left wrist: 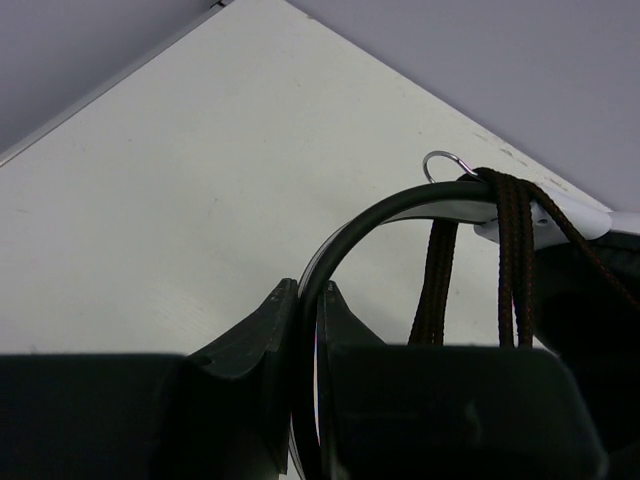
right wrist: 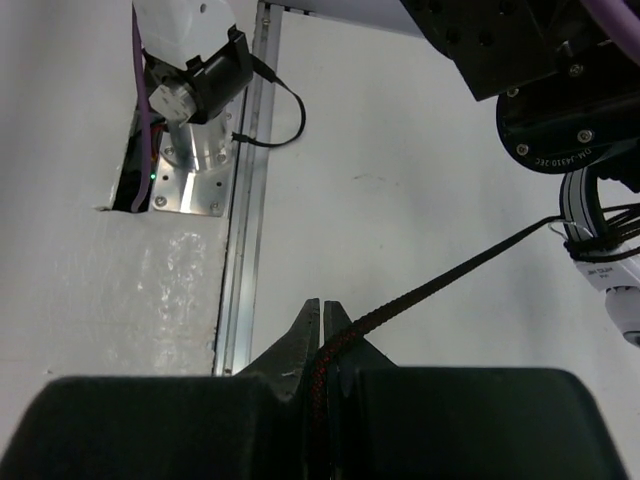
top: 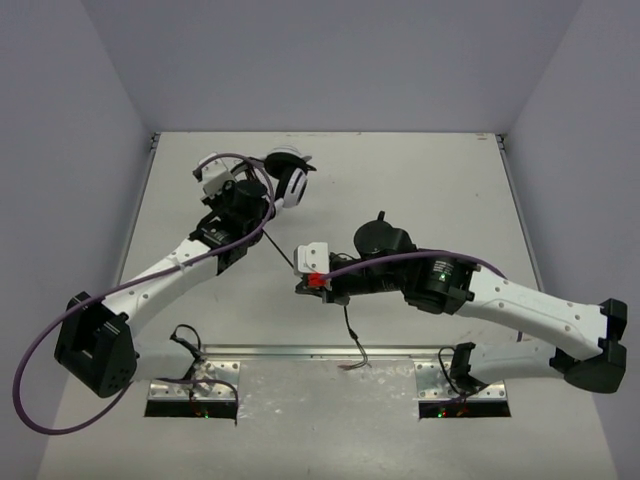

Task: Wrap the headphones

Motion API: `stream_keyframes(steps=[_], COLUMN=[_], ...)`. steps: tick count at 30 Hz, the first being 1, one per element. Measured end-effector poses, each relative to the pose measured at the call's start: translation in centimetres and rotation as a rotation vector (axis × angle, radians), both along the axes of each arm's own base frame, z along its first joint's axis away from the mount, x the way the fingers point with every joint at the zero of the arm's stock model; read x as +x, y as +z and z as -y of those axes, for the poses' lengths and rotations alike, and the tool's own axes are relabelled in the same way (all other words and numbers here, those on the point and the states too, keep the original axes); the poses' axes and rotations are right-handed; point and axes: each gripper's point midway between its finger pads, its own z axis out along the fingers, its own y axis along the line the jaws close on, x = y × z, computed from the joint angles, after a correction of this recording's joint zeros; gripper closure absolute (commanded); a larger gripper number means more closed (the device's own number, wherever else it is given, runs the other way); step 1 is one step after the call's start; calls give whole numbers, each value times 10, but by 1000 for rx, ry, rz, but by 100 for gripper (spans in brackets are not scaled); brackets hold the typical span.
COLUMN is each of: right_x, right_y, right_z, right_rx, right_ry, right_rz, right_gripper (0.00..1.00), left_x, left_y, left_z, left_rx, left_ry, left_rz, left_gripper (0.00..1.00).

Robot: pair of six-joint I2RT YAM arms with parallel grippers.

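Observation:
The headphones [top: 292,183] are held up at the far left of the table, white earcups [top: 297,186] toward the back. My left gripper [top: 262,200] is shut on the black headband [left wrist: 345,245]; its jaws pinch the band in the left wrist view [left wrist: 308,292]. Several turns of the thin black cable [left wrist: 512,250] lie over the band near an earcup. From there the cable [top: 279,248] runs taut to my right gripper [top: 300,287], which is shut on it [right wrist: 322,308]. The cable [right wrist: 450,268] enters between its fingertips. A loose tail [top: 352,335] trails toward the near edge.
A metal rail [top: 310,352] and two mounting plates [top: 192,385] line the table's near edge. An arm base with a thin black lead [right wrist: 190,85] shows in the right wrist view. Grey walls close the table at the back and sides.

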Motion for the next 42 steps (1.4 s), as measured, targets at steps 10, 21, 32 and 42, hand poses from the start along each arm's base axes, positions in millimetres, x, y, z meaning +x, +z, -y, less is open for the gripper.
stream_keyframes(steps=[10, 21, 32, 42], right_x=[-23, -24, 5, 53], right_y=[-96, -116, -13, 36], right_z=[36, 44, 39, 28], right_rx=[-126, -104, -40, -138], right_ry=[9, -28, -101, -199], right_rz=[-90, -103, 81, 311], right_gripper=[99, 99, 99, 98], left_x=[11, 21, -16, -40], left_y=[12, 26, -28, -32], left_z=[-15, -10, 2, 45], left_rx=[-39, -100, -44, 56], left_ry=[55, -30, -208, -390], left_rz=[-46, -47, 44, 101], left_gripper=[100, 100, 100, 100])
